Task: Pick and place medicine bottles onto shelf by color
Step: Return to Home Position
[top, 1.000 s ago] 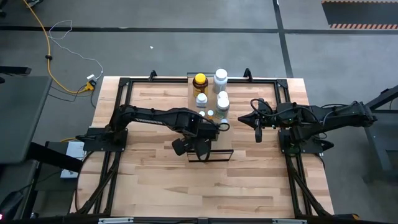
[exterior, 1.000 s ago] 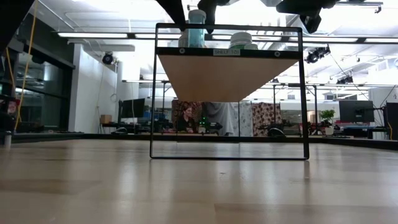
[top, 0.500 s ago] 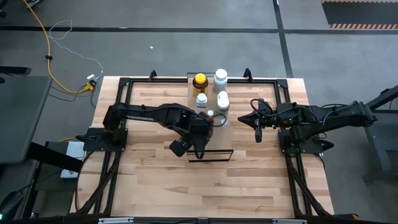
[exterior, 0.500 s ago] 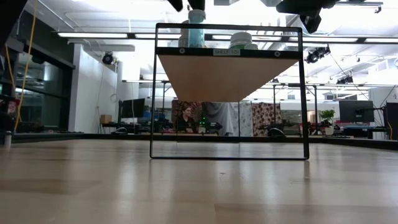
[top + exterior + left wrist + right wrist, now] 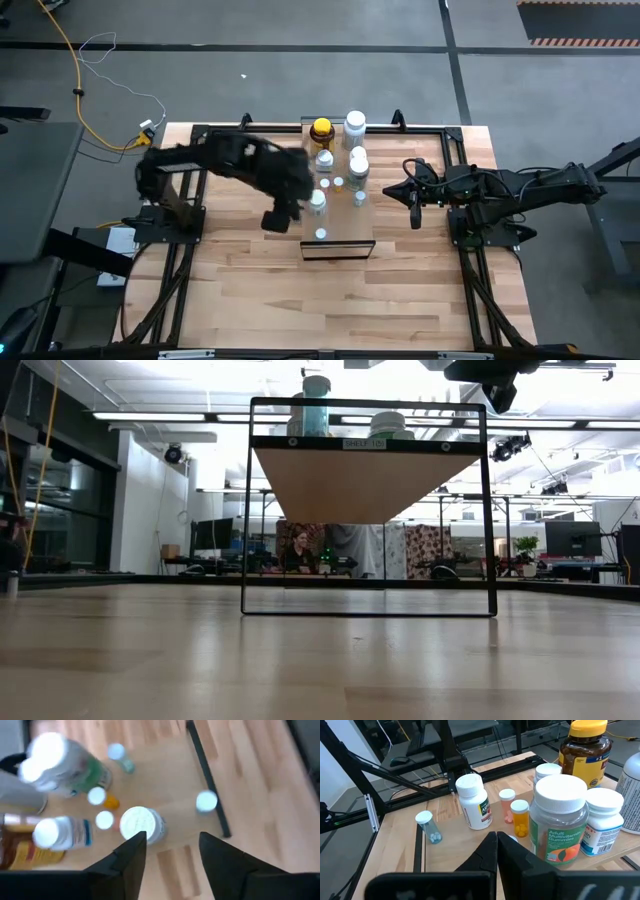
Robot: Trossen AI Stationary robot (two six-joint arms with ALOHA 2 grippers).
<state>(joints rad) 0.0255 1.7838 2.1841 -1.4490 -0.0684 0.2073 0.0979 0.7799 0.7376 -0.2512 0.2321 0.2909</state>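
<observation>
My left gripper (image 5: 172, 837) hangs over the striped wooden tabletop (image 5: 240, 290), just off the left long edge of the long light-wood shelf board in its dark frame (image 5: 348, 228). Its fingers are spread with nothing between them. All the bottles I can see stand upright on that board, none on the table. The board's long axis runs from the table edge at the top of the high view toward the table's middle.

The nearest thing to my left fingers is the white round pill bottle with a white cap (image 5: 142, 822), close to the shelf's left edge. The tiny clear vial with a light blue cap (image 5: 206, 801) stands alone nearer the shelf's open end. The amber bottle with a yellow cap (image 5: 321, 131) sits at the far end.

So everything of the task lies to the right of my left gripper. Home, I judge, is the other way — toward the table's left edge, over open wood with nothing standing there. The only risk is clipping the white bottle or the shelf frame if the wrist swings back.

My right gripper (image 5: 496, 836), fingers pressed together and holding nothing, waits off the shelf's right long edge, beside the big green-label jar with a white lid (image 5: 559, 820).
</observation>
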